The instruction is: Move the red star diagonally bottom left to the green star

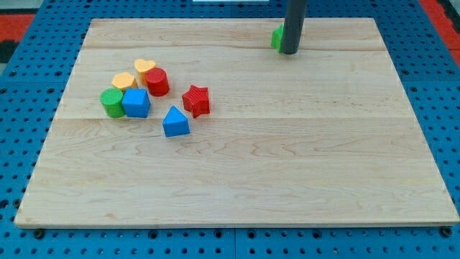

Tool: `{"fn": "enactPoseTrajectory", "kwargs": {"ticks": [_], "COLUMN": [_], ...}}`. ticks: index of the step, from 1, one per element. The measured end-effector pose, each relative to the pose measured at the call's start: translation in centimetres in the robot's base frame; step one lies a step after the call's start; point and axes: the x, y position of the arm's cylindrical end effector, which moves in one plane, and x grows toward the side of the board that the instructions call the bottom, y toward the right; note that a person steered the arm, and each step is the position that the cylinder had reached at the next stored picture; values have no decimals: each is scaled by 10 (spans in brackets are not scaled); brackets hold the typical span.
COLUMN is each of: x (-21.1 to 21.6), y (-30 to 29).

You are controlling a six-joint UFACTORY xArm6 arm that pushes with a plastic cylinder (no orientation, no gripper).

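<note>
The red star [196, 100] lies left of the board's middle, next to a cluster of blocks. A green block [276, 37], mostly hidden behind my rod, sits near the view's top, right of centre; its shape cannot be made out. My tip [290, 52] rests on the board just right of and touching or almost touching this green block, far up and right of the red star.
A blue triangle [175, 122] lies just below-left of the red star. Further left are a red cylinder [157, 82], a yellow heart [144, 67], a yellow hexagon [123, 80], a blue block [136, 103] and a green cylinder [111, 103]. The wooden board [287, 158] ends in blue pegboard.
</note>
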Motion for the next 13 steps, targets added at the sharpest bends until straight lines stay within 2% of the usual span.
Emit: {"fn": "enactPoseTrajectory", "kwargs": {"ticks": [1, 2, 3, 4, 5, 6, 7, 8, 9, 10, 11, 13], "x": [42, 91, 119, 166, 184, 170, 162, 124, 122, 109, 88, 71], "y": [-32, -96, -143, -61, -109, -176, -196, -180, -185, -213, -214, -112]}}
